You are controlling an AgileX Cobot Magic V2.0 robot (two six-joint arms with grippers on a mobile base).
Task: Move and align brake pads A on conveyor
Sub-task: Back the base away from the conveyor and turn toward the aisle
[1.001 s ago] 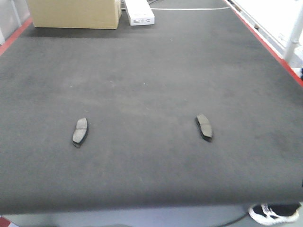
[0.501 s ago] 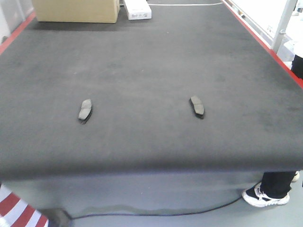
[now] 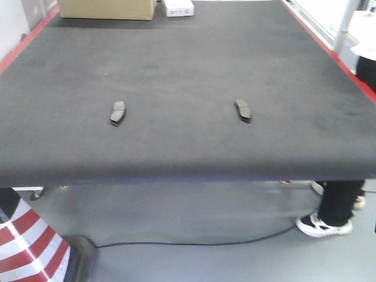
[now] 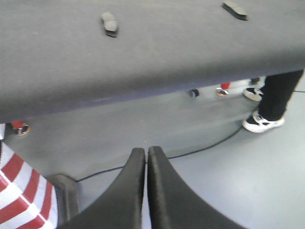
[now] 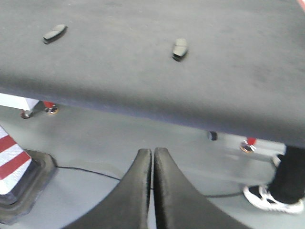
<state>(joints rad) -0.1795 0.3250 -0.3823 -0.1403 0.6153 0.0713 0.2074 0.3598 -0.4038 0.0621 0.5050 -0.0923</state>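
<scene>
Two pads are seen on the conveyor (image 3: 188, 59), a wide charcoal belt with a red edge strip (image 3: 329, 50): the left-frame brake pad (image 3: 118, 113) and the right-frame brake pad (image 3: 243, 110). Both lie flat on the felt-like surface in the middle band of the front view, well apart from each other and at about the same height in the frame. Their long axes are not parallel; the upper ends lean toward each other. No further pads are shown in any view.

The left gripper (image 4: 146, 150) is seen at the bottom centre of its wrist view with its black fingers pressed together and nothing between them. The right gripper (image 5: 152, 151) is likewise closed tip to tip and empty. In both wrist views the fingers are framed against the grey floor below the near edge of the belt, with the pads far up in the frame, so neither gripper is near a pad.

A cardboard box (image 3: 106, 8) and a white box (image 3: 179, 7) are placed at the far end of the belt, at the top of the frame. A red-and-white striped post (image 3: 23, 241) stands at lower left, a black cable (image 3: 194, 242) is laid across the floor, and a bystander's shoe (image 3: 314, 225) is seen at lower right.

The task is judged to be at its end: no pad is gripped, the two pads are left side by side, and the robot is backing away from the belt
</scene>
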